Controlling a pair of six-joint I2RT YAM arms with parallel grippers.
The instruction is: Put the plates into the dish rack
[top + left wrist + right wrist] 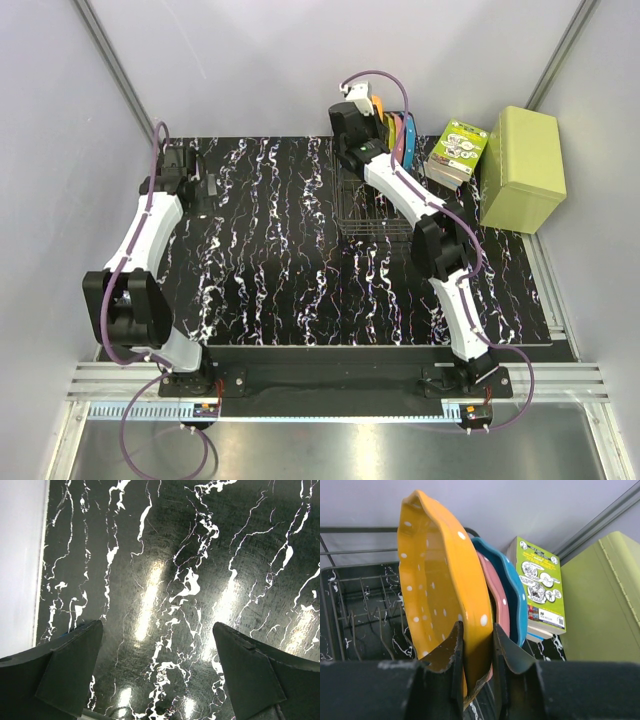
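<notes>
Jaws of right gripper (476,632) clamp orange plate (440,580) rim, plate on edge in dish rack (355,610), 1 o'clock; left gripper (157,650) jaws wide open, 10 o'clock.

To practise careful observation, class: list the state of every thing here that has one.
orange plate: upright, gripped by its rim.
right hand: shut on the orange plate.
pink plate: upright, behind the orange.
blue plate: upright, behind the pink.
dish rack: near slots empty.
left hand: open, empty, over the table.
light green box: closed.
</notes>
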